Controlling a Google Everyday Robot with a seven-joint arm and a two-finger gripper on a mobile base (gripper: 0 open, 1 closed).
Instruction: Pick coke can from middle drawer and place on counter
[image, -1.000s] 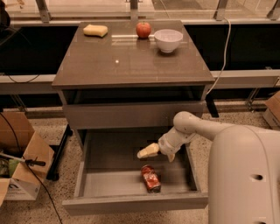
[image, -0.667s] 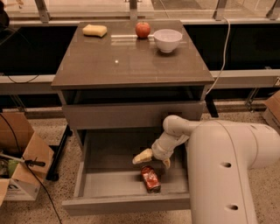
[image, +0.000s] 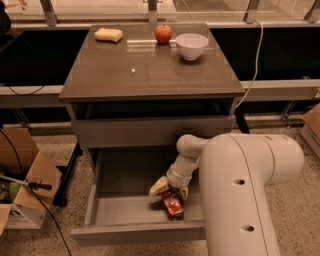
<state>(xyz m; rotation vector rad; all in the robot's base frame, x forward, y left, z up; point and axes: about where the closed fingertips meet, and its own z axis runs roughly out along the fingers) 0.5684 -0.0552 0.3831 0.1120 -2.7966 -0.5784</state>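
Note:
The coke can (image: 173, 205), red, lies on its side on the pale floor of the open middle drawer (image: 125, 211), right of centre and near the plain front panel. My gripper (image: 171, 191) reaches down into the drawer right over the can's far end. It is open, with one yellowish finger (image: 159, 186) to the left of the can and the other just to its right. The can rests on the drawer floor. The counter (image: 150, 70) is the glossy dark top of the cabinet above. My white arm hides the drawer's right side.
On the counter's far edge stand a yellow sponge (image: 108, 34), a red apple (image: 163, 34) and a white bowl (image: 192, 46). A shut drawer front (image: 150, 131) sits above the open drawer. An open cardboard box (image: 20, 185) stands on the floor at left.
My gripper has moved left and down inside the drawer, from above and beside the can to right over it. My arm now covers more of the right side. The can has not moved.

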